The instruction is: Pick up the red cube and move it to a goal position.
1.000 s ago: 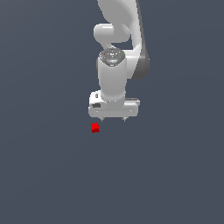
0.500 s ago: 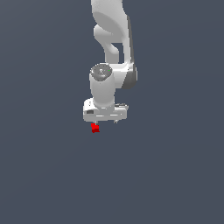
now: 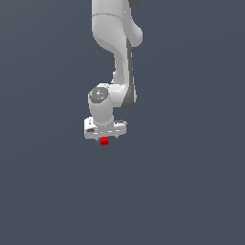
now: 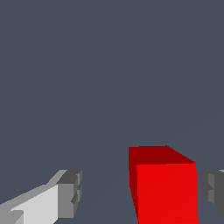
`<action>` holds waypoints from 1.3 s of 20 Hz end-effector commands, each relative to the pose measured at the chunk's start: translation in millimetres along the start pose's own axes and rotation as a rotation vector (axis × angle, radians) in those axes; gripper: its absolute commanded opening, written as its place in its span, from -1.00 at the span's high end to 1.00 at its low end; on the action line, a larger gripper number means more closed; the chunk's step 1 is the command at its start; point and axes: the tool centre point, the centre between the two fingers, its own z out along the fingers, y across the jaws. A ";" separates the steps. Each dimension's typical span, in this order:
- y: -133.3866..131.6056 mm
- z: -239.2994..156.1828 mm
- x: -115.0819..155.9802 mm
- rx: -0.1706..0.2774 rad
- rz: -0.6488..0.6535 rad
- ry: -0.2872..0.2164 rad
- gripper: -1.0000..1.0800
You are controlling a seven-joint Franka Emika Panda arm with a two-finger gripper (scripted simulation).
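Best to slide the wide-open pincer [image 4: 140,194] sideways until the red cube [image 4: 165,188] sits mid-gap, then squeeze gently.

The red cube [image 3: 104,140] [image 4: 165,186] sits upright, plain and bright.

Bench [image 3: 191,191]: flat, uniform dark grey-blue surface filling both views, no markings or edges visible. One item rests directly on it: the red cube [image 3: 104,140], upright, seen close in the wrist view [image 4: 165,186] with one face brightly lit.
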 end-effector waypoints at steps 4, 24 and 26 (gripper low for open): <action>13.9 24.1 -8.8 -0.001 -0.028 -0.006 -0.92; 15.9 24.3 -4.5 -0.003 -0.033 -0.005 1.00; 13.8 20.6 0.2 -0.003 -0.033 -0.005 1.00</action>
